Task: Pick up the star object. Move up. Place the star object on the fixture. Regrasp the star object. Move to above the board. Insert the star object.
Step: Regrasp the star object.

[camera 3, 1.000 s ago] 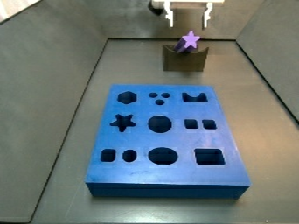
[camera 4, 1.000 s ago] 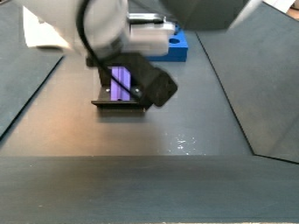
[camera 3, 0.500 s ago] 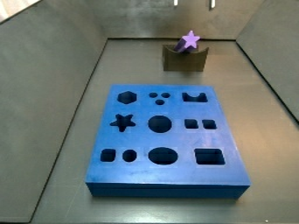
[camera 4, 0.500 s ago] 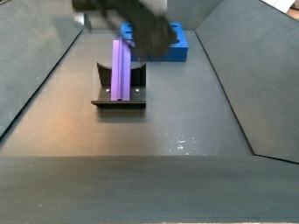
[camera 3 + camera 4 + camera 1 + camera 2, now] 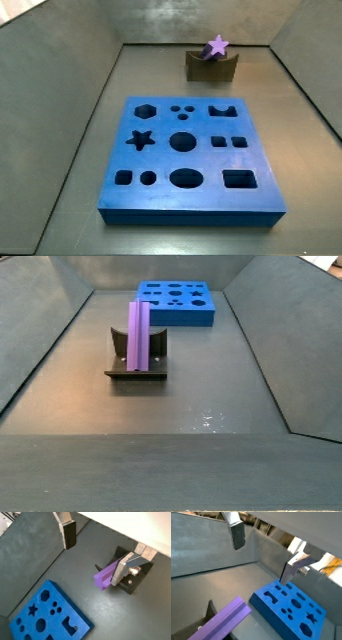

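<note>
The light-purple star object (image 5: 140, 334) lies in the notch of the dark fixture (image 5: 138, 364), free of the gripper; it shows end-on in a side view (image 5: 217, 45) on the fixture (image 5: 210, 66). The blue board (image 5: 191, 158) with its dark cut-outs lies on the floor, also seen in the other side view (image 5: 177, 302). My gripper (image 5: 93, 556) is open and empty, high above the floor, out of both side views. In both wrist views the star object (image 5: 107, 574) (image 5: 221, 620) lies far below the fingers (image 5: 68, 534) (image 5: 236, 535), and the board (image 5: 48, 615) (image 5: 291, 605) shows too.
Grey walls enclose the dark floor on all sides (image 5: 54, 120). The fixture stands near the far wall in a side view, the board between it and the near edge.
My gripper has let go of the star object and risen up out of both side views. The star object stays in the fixture.
</note>
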